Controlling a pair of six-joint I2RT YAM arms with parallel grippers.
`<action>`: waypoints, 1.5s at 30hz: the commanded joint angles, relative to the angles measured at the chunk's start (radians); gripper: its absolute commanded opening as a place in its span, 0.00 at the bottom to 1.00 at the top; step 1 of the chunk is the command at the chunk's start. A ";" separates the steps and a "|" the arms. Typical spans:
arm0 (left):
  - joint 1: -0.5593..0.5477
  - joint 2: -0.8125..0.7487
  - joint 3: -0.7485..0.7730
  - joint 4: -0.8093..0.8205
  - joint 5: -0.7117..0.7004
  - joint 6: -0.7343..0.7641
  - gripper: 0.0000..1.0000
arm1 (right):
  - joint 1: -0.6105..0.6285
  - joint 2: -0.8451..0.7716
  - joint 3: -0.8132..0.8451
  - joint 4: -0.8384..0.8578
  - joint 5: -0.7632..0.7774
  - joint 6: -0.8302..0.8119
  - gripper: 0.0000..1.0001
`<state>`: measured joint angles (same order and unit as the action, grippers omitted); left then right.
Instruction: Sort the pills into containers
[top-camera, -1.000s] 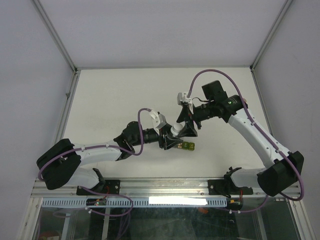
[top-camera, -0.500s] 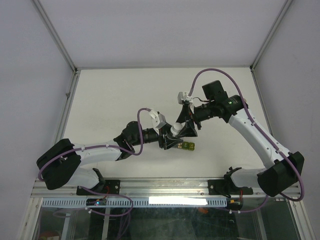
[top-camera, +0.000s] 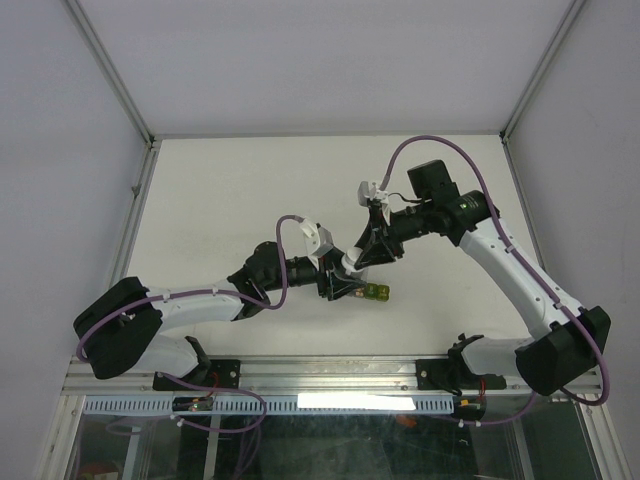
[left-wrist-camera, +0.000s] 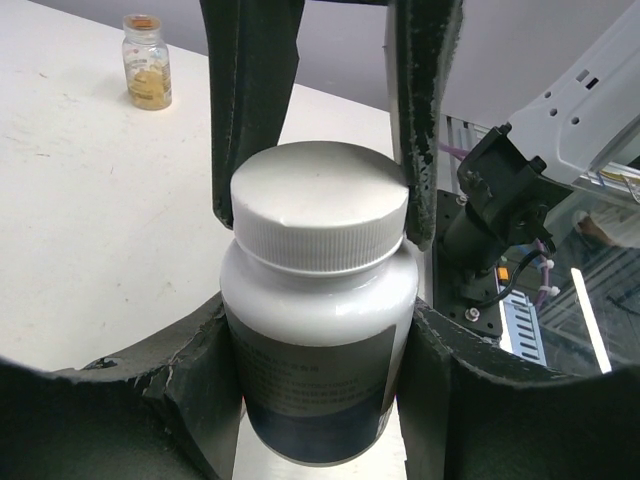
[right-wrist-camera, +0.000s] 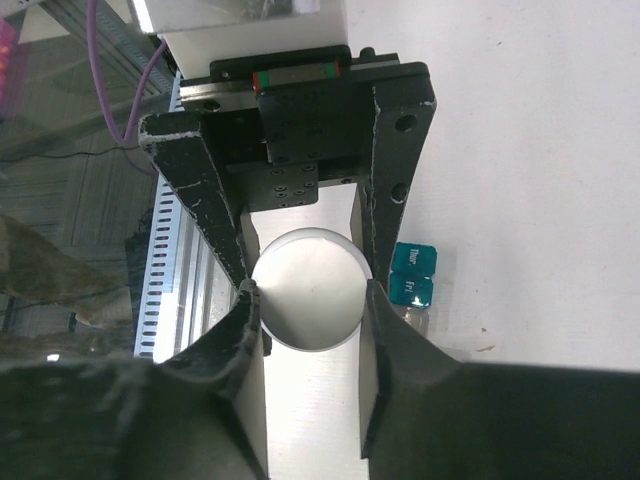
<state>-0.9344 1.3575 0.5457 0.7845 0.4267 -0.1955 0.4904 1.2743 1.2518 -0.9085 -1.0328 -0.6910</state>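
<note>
Handover step, centre frame: left fingers (left-wrist-camera: 190, 390) clamped on the bottle (left-wrist-camera: 320, 340) body, right fingers (right-wrist-camera: 390, 360) clamped on its cap (right-wrist-camera: 308, 290). Next move, judged: left lets go, right carries the bottle away.

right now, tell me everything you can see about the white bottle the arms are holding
The white bottle looks like opaque, glossy plastic, with a rounded shoulder, a ribbed white screw cap on it, and a dark grey-to-blue label around its body. The left gripper clamps the body and the right gripper pinches the cap's sides. It is held beside the pill compartments, over the middle of the table.
</note>
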 joint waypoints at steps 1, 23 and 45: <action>0.005 -0.014 0.023 0.081 -0.007 -0.005 0.41 | 0.003 -0.031 0.010 0.025 -0.038 0.014 0.01; 0.023 -0.214 -0.199 -0.068 -0.057 0.320 0.99 | -0.395 -0.079 -0.211 0.326 0.226 0.139 0.00; 0.096 -0.022 -0.175 -0.094 -0.067 0.615 0.99 | -0.702 0.522 0.109 0.786 0.653 0.312 0.02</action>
<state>-0.8532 1.3239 0.3508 0.6155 0.3496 0.3580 -0.1841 1.7615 1.2736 -0.2115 -0.4496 -0.4149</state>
